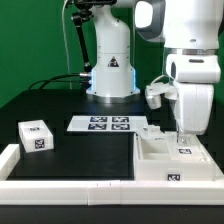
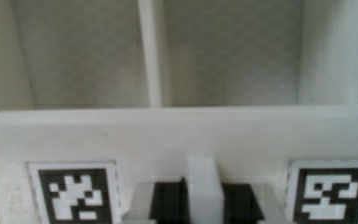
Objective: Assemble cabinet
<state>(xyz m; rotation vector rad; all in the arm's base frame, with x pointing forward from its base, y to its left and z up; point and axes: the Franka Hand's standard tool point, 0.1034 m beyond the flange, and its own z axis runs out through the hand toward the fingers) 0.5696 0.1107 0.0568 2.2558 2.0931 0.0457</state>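
The cabinet [image 1: 160,162] is a big white boxy body with tags, lying at the exterior view's right near the front rail. My gripper [image 1: 181,137] points straight down into its top. In the wrist view the cabinet [image 2: 176,135] fills the picture, with two open compartments above a white panel bearing two tags. My gripper [image 2: 197,203] has its dark fingers [image 2: 167,203] close on either side of a thin white upright strip of that panel. A small white block [image 1: 36,135] with tags lies apart at the exterior view's left.
The marker board [image 1: 110,124] lies flat in the middle, in front of the robot base [image 1: 110,70]. A long low white border rail [image 1: 70,186] runs along the front and up the left side. Cables hang behind the base.
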